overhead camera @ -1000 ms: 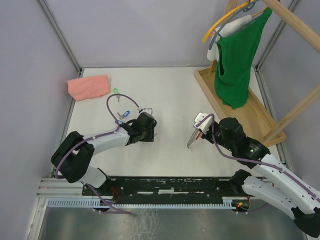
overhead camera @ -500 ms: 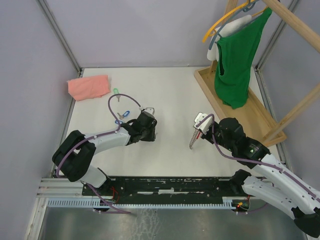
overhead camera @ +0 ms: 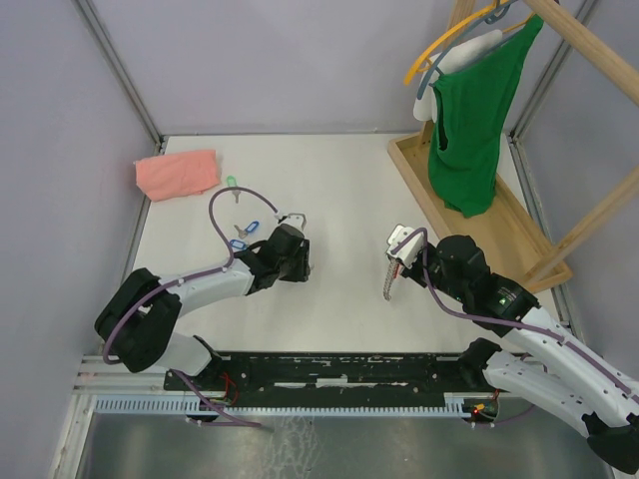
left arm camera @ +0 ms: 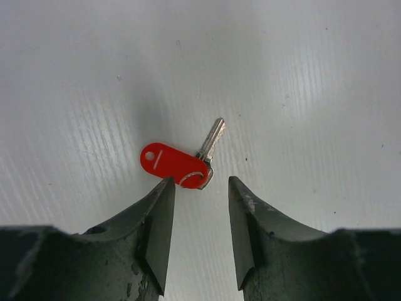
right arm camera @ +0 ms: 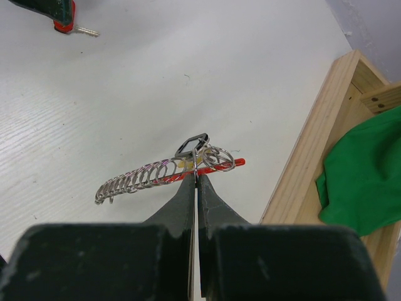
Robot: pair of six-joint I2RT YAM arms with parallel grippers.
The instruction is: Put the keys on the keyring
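**Red key between the left jaws, keyring pinched on the right**

Here's the white table [overhead camera: 339,190], and on its far right stands the wooden rack [overhead camera: 589,218] with a green garment [overhead camera: 469,120] hanging from it. Over at the far left corner lies the pink cloth [overhead camera: 178,174], folded flat.

Now the arms. The left gripper [left arm camera: 200,188] is down low over the table, left of centre, its fingers parted to a middling gap. The right gripper [right arm camera: 195,182] sits right of centre, jaws pressed tight together, and it's got the keyring [right arm camera: 156,172] nipped at the end with the black tag. The row of wire loops runs away from the grip, and the red band shows alongside it.

Down to the small stuff! The red key [left arm camera: 178,164] lies flat on the table right at the left fingertips. The key end of its tag pokes into the gap between them, and the blade points away. Whether a fingertip touches the tag, I can't tell. Two blue keys [overhead camera: 248,228] lie just left of that gripper, beside its purple cable. The green key [overhead camera: 232,183] rests farther back, near the pink cloth.
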